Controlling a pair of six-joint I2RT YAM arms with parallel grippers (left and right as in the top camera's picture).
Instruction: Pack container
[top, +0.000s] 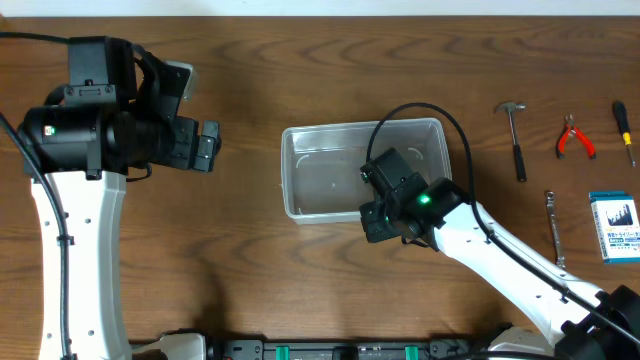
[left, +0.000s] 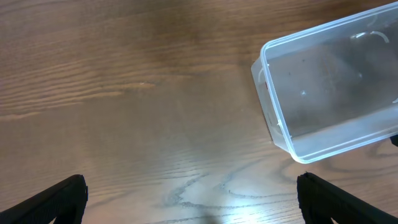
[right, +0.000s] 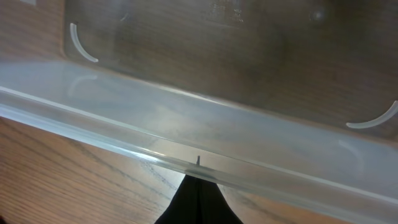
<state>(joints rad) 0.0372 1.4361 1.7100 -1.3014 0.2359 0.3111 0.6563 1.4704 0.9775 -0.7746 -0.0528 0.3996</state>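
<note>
Right wrist | right claw (right: 198, 193) fingers together, tip touching rim of container (right: 217, 130) | left claw (left: 191, 186) apart, well clear of it

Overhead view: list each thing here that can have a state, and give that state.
Container, upright, lidless, empty.
Left hand, open, holding nothing.
Right hand, shut, tips at the container's near rim.
Pliers, lying flat, unheld.
Box, lying flat, unheld.
</note>
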